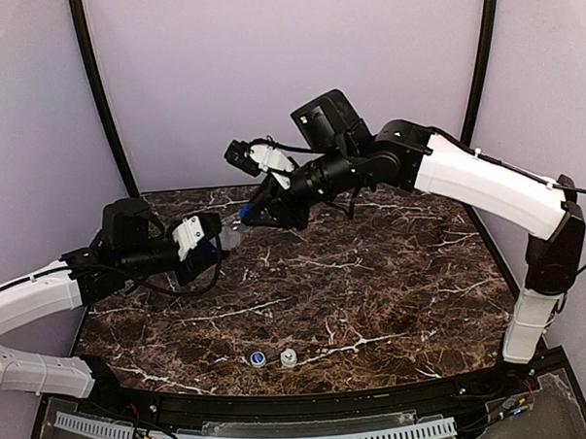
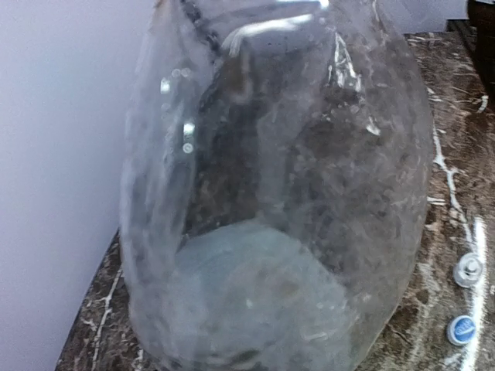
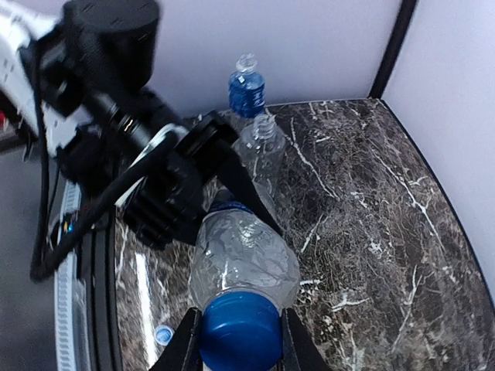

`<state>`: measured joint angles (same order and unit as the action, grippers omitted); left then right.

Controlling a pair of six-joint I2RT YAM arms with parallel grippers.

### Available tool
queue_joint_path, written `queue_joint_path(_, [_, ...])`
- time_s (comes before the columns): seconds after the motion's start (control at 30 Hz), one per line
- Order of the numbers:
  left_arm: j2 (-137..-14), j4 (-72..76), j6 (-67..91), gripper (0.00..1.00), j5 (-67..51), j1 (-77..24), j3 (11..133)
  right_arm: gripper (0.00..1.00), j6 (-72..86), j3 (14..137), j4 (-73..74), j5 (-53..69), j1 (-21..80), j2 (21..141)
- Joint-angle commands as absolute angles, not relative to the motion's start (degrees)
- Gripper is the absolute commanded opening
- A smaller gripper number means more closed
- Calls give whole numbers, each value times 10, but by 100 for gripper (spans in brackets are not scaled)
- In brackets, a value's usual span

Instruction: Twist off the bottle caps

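The right gripper clamps the plain blue cap of the unlabelled bottle, whose crumpled body the left gripper grasps, aloft at 10 o'clock. A blue-and-white cap and a white cap (both loose) lie together at 6 o'clock on the table.

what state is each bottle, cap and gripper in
blue cap: on the held bottle
held bottle: capped, lifted, tilted cap end up
labelled bottle: upright, uncapped
bare bottle: upright, uncapped
white cap: off, on table
blue-and-white cap: off, on table
left gripper: shut on held bottle
right gripper: shut on blue cap
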<state>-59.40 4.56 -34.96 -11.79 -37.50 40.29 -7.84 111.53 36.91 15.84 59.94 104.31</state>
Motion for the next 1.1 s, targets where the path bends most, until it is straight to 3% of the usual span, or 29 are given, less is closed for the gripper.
queue_joint_path(0.0, [-586,-84,-361,29,-344,-381,436,0,-385,1061,433,280,671,1016])
queue_joint_path(0.27, [-592,-180,-369,27,-442,-382,449,0,-661,1023,498,88,734,1024])
queue_joint_path(0.57, [-590,-180,-360,25,-446,-385,449,0,-753,988,422,-15,751,1010])
queue_joint_path(0.63, [-588,-175,-360,25,-438,-385,445,13,-748,956,370,-28,751,990])
queue_joint_path(0.7, [-585,-163,-354,25,-419,-386,439,44,-725,929,318,-36,750,969])
queue_joint_path(0.8, [-579,-122,-338,25,-360,-386,429,75,-625,911,245,-32,741,938])
queue_joint_path(0.83, [-578,-111,-334,25,-330,-385,424,91,-590,910,230,-20,732,927])
queue_joint_path(0.87, [-578,-88,-328,25,-314,-385,422,98,-555,907,214,-7,724,910])
queue_joint_path(1.07, [-577,47,-290,25,-145,-386,392,98,-283,862,108,98,671,842])
